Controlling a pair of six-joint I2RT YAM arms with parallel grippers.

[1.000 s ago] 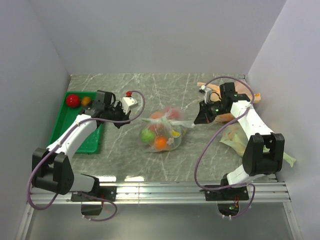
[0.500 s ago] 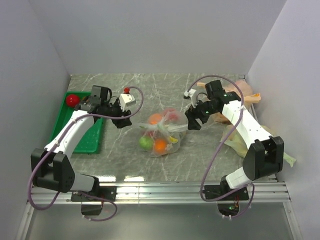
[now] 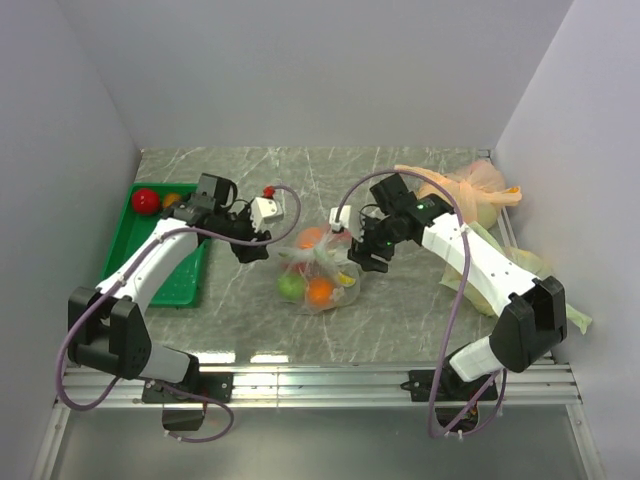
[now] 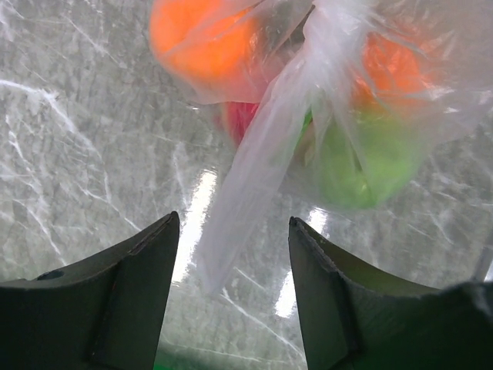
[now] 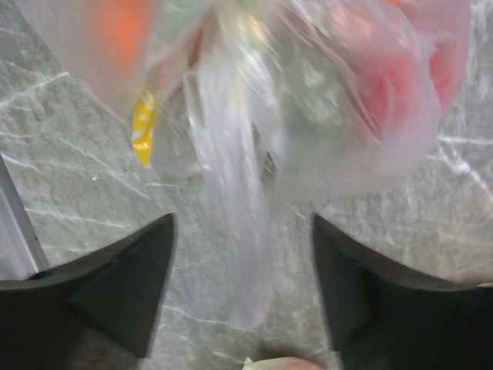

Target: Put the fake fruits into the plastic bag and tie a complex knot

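1. Bag: at the centre of the table, with the fruits inside.
2. Left gripper: jaws apart, with a twisted length of the bag between them.
3. Right gripper: jaws apart around more of the bag; the view is blurred, so contact is unclear.

Both arms are built alike. The left arm and right arm have white shells on the long links and black housings at the joints, the bulkiest a rounded black block low on each. A thin purple-grey cable runs loose along each arm in wide loops. A small white box with a red knob sits at the left wrist, and the right wrist has a white box too. The left gripper has matte black fingers, broad wedges with blunt tips. The right gripper looks the same, though it is blurred.
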